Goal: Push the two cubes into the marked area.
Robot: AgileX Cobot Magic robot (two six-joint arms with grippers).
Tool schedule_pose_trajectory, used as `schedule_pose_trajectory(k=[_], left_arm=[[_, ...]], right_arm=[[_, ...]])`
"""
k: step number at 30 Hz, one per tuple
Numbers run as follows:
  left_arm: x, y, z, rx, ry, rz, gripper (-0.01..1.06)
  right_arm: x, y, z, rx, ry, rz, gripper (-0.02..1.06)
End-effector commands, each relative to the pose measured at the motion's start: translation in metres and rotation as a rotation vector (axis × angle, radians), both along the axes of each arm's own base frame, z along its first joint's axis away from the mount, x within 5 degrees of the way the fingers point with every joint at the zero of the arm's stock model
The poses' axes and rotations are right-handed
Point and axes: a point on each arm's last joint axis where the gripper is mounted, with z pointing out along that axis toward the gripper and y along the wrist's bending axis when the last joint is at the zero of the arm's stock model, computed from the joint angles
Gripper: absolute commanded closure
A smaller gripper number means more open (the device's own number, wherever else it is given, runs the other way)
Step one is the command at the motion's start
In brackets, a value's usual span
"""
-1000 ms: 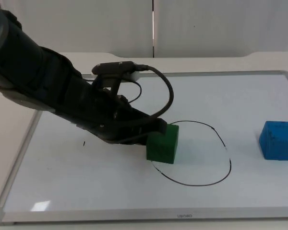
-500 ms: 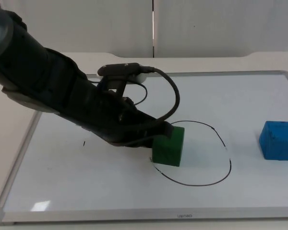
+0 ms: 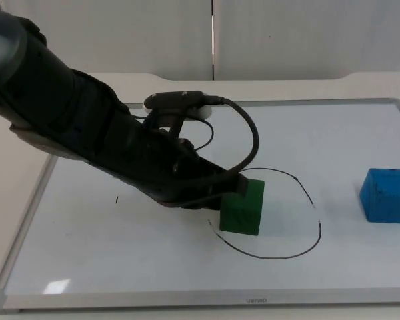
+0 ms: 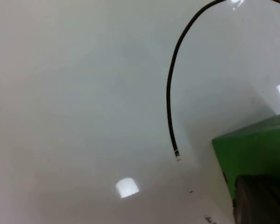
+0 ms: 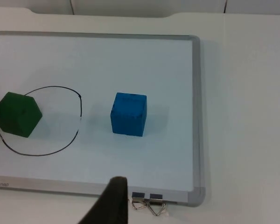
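L gripper point(image 3: 221, 190) sits low on the whiteboard point(image 3: 153, 267), tip against the green cube's point(image 3: 243, 207) left side; can't tell how its fingers stand. Green cube is inside the drawn black oval point(image 3: 300, 248), at its left edge, just over the line. Blue cube point(image 3: 387, 195) is well apart to the right, outside the oval, nr the board's right edge. R arm waits off the board, w/ a fingertip point(image 5: 113, 201) over the nr frame, beside two binder clips point(image 5: 147, 201).
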Motion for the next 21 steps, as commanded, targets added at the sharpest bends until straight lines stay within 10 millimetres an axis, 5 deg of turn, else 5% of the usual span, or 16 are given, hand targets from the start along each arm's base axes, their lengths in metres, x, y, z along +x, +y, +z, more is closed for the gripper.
schedule_pose_trajectory(k=[1,14,21], left_arm=[[-0.001,-0.004,0.001,-0.029,0.017,0.009,1.05],[0.01,0.008,0.011,-0.016,-0.025,0.051,1.05],[0.031,0.054,0.076,-0.053,-0.201,0.14,1.05]], right_arm=[[0.0,0.0,0.0,-0.002,-0.008,-0.005,-0.01],[0.0,0.0,0.0,-0.002,-0.008,-0.005,-0.01],[0.0,0.0,0.0,-0.002,-0.008,-0.005,-0.01]])
